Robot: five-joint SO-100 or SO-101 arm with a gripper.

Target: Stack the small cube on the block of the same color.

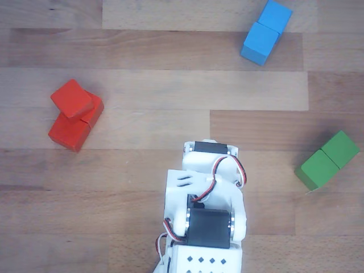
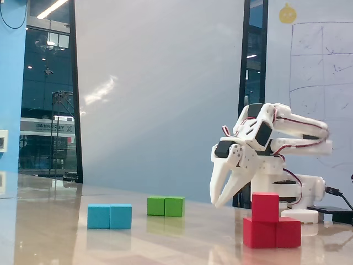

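The small red-orange cube (image 1: pixel 71 98) rests on one end of the red two-cube block (image 1: pixel 71 133), turned a little askew. In the fixed view the cube (image 2: pixel 265 207) sits on the left half of the block (image 2: pixel 287 232). My gripper (image 2: pixel 219 202) points down, just left of the stack in that view and apart from it. Its jaws are shut and hold nothing. In the other view the folded white arm (image 1: pixel 207 199) hides the fingers.
A blue two-cube block (image 1: pixel 265 32) lies at the top right and a green one (image 1: pixel 328 160) at the right of the wooden table (image 1: pixel 170 85). Both show in the fixed view, blue (image 2: pixel 110 216) and green (image 2: pixel 165 206). The arm base (image 2: pixel 298 190) stands behind the red stack.
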